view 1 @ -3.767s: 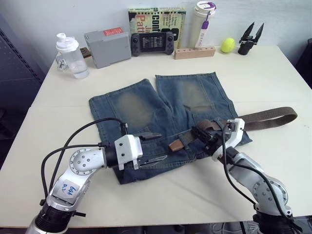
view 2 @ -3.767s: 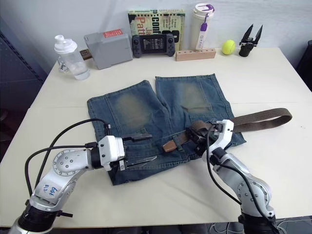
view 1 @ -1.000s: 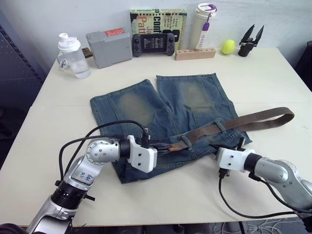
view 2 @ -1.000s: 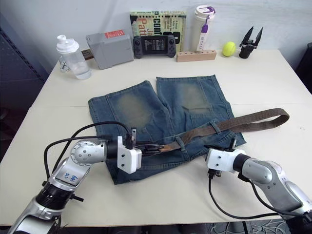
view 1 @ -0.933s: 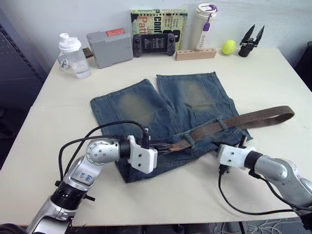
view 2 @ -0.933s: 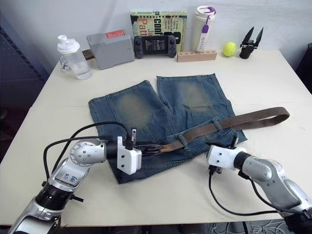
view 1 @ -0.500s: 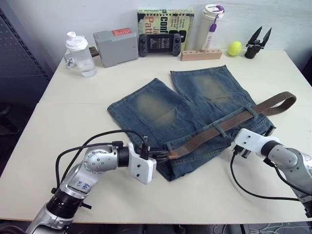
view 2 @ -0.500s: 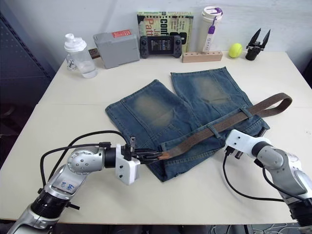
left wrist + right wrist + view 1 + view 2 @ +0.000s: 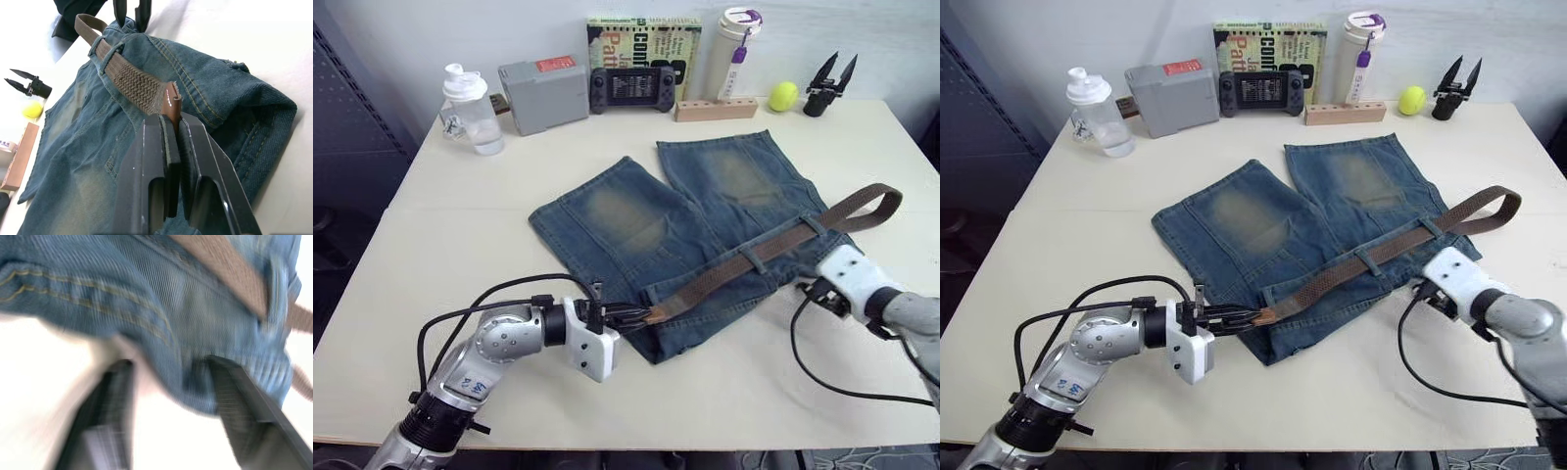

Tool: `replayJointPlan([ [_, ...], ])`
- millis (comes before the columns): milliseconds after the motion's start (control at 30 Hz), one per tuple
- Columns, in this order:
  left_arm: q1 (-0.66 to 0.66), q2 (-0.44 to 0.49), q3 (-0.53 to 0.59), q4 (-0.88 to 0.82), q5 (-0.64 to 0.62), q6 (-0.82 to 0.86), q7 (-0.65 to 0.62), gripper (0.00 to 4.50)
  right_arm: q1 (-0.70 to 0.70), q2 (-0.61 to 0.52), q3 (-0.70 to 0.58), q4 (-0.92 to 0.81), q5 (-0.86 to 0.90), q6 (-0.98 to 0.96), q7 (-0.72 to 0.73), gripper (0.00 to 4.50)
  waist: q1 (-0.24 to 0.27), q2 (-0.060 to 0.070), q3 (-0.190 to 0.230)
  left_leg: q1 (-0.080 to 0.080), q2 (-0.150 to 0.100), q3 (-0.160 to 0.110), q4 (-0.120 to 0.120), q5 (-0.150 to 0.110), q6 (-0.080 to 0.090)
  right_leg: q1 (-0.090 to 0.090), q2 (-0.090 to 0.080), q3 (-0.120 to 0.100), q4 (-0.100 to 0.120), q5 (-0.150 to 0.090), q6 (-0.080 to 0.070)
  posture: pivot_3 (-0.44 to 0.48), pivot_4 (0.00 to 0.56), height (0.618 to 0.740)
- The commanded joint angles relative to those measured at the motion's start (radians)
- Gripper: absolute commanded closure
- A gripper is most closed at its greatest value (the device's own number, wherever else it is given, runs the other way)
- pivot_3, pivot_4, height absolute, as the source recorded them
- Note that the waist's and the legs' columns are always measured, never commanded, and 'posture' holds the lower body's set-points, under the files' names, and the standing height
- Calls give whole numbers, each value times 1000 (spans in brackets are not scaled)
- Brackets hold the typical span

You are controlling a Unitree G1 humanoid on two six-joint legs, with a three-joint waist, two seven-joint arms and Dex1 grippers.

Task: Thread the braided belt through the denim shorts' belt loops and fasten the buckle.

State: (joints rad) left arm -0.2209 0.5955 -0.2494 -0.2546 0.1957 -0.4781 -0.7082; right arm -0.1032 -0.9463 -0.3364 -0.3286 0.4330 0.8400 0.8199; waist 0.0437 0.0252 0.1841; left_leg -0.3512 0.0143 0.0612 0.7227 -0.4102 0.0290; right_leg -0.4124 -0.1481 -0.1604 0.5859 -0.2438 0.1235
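Cream table [image 9: 450, 225] is carrying denim shorts [image 9: 636, 215] lying flat mid-table, legs pointing away from the robot. Braided belt [image 9: 773, 245] is running diagonally along the waistband under belt loops [image 9: 756, 261], its far end looping past the shorts' right edge. Left gripper [image 9: 644, 314] is pinching the belt's tan end tight. Right gripper [image 9: 171, 377] is moving quickly and opening at the shorts' right edge, holding nothing.

Legible text on the book at the back
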Motion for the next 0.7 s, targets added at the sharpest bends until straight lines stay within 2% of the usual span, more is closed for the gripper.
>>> replayJointPlan([
  [33, 2, 3, 43, 28, 31, -102, 74, 4500, -114, 41, -136, -156, 433, 444, 8, 17, -6, 0, 0, 0, 0, -2, 0, 0, 0, 0, 0, 0, 0, 0, 0, 0, 150, 722],
  [100, 2, 2, 61, 47, 45, -150, 108, 4500, -166, 108, -177, -166, 621, 622, -36, 17, -7, -2, 0, 0, 1, -5, 0, 0, 0, 0, 0, -1, 0, 0, 0, 0, 150, 722],
  [200, 8, 13, 84, 69, 52, -216, 140, 4500, -195, 324, -200, -99, 838, 765, -270, 17, -2, -4, -1, -1, 0, -6, 1, -1, 1, 0, -2, -1, 0, 0, 0, 0, 150, 722],
  [300, 16, 26, 98, 72, 65, -265, 162, 4500, -42, 322, 2, -39, 1367, 430, -767, 17, 3, -3, -1, -1, -1, -6, 1, -1, 1, 0, -2, -1, 1, 0, 0, 0, 150, 722],
  [333, 20, 31, 100, 70, 64, -273, 163, 4500, -20, 347, 55, -43, 1475, 327, -896, 17, 4, -3, -1, -1, -1, -6, 1, -1, 1, 0, -2, -1, 2, 0, 0, 0, 150, 722],
  [467, 33, 44, 106, 58, 59, -281, 169, 4500, 13, 536, 169, -116, 1539, 93, -1193, 17, -19, -2, -1, -1, -5, 4, -1, 0, 0, -1, -1, -1, 1, 0, 0, 0, 150, 722],
  [633, 52, 49, 96, 30, 51, -268, 158, 4500, 0, 677, 192, -155, 1539, -51, -1356, 17, -23, -1, -1, 0, -3, 5, -2, 0, -1, -2, 0, -1, 1, 0, 0, 0, 150, 722],
  [700, 52, 50, 96, 26, 50, -265, 156, 4500, -1, 697, 192, -156, 1539, -81, -1384, 17, -23, -1, -1, 0, -4, 5, -3, 0, 0, -3, 0, 0, 1, 0, 0, 0, 150, 722],
])
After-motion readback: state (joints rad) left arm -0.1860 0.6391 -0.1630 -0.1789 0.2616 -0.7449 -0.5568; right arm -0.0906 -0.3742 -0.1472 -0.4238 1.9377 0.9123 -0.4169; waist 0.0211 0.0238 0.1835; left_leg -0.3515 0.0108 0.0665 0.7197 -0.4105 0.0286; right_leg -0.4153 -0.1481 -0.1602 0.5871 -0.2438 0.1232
